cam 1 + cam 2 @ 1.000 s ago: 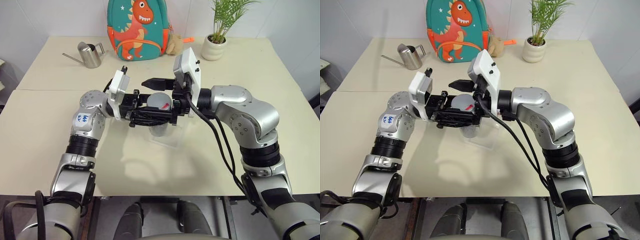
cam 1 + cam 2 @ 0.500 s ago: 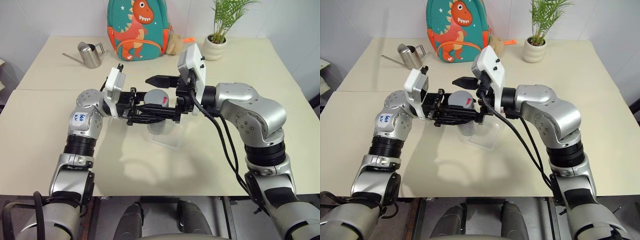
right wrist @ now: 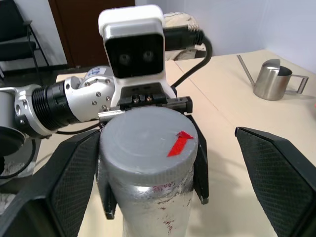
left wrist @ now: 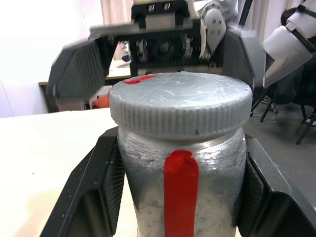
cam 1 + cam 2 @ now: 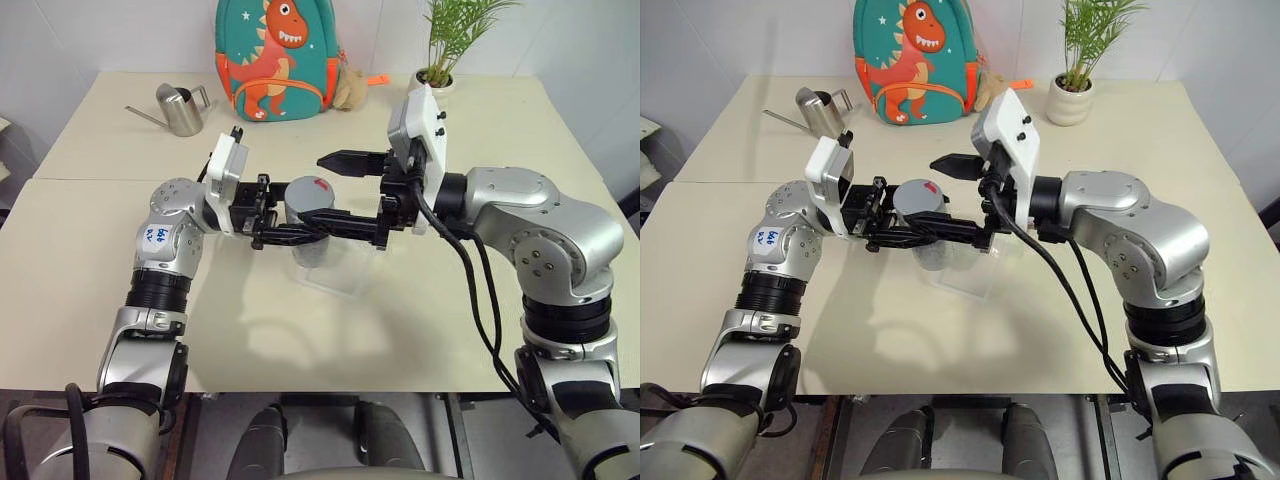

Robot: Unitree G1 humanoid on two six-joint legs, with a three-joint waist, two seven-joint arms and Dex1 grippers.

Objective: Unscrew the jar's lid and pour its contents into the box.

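- Left gripper (image 5: 290, 232): clamped on the jar (image 5: 313, 243), one black finger on each side of the glass body, just below the lid; points toward the robot's right.
- Right gripper (image 5: 345, 190): jaws spread wide, holding nothing; faces the left gripper. Far finger (image 5: 350, 160) clear of the lid; near finger (image 5: 345, 222) alongside the left gripper's fingers, contact not discernible.
- Jar: upright, held above the box; red tape strip (image 4: 180, 190) down its side in the left wrist view. Contents not discernible.
- Lid (image 5: 309, 191): grey, ribbed rim, red mark on top; seated on the jar, between the right gripper's open fingers in the right wrist view.
- Box (image 5: 340, 272): clear tray resting on the tabletop (image 5: 330, 340), directly under the jar, near the middle of the near tabletop section.
- Watering can (image 5: 178, 108): steel, far left of the tabletop, well apart from the jar.
- Backpack (image 5: 277, 58): teal with an orange dinosaur, upright at the far edge, centre.
- Plant pot (image 5: 1068, 100): white, with a green plant, far right of the tabletop.
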